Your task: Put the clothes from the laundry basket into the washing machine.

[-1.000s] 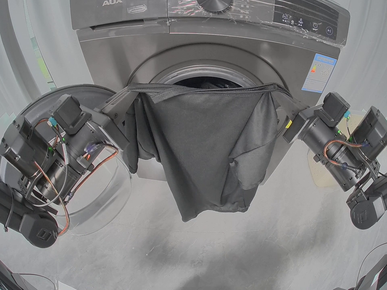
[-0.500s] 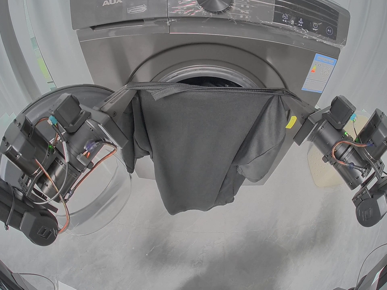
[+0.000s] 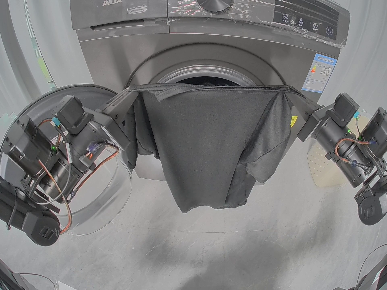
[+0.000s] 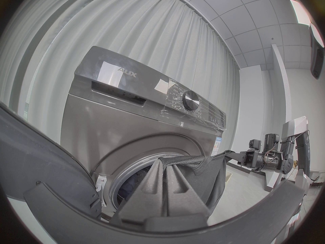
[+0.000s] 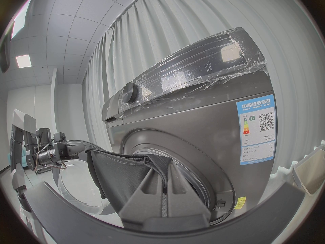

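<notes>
Shift: right gripper (image 3: 296, 99) edged outward, tautening dark grey cloth garment (image 3: 209, 141);
Grip: it and left gripper (image 3: 130, 94) each pinch the top hem

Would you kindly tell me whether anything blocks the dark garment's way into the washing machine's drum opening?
Nothing visible does. The dark garment hangs stretched between the left gripper and the right gripper, right in front of the drum opening. The door stands open, off to the robot's left.

The right gripper (image 3: 299, 98), clamped on the dark garment (image 3: 209, 141), has swung outward toward 3 o'clock. This draws the garment's top edge wider and straighter across the washing machine (image 3: 121, 53) opening. The hanging hem at 6 o'clock has risen slightly.
</notes>
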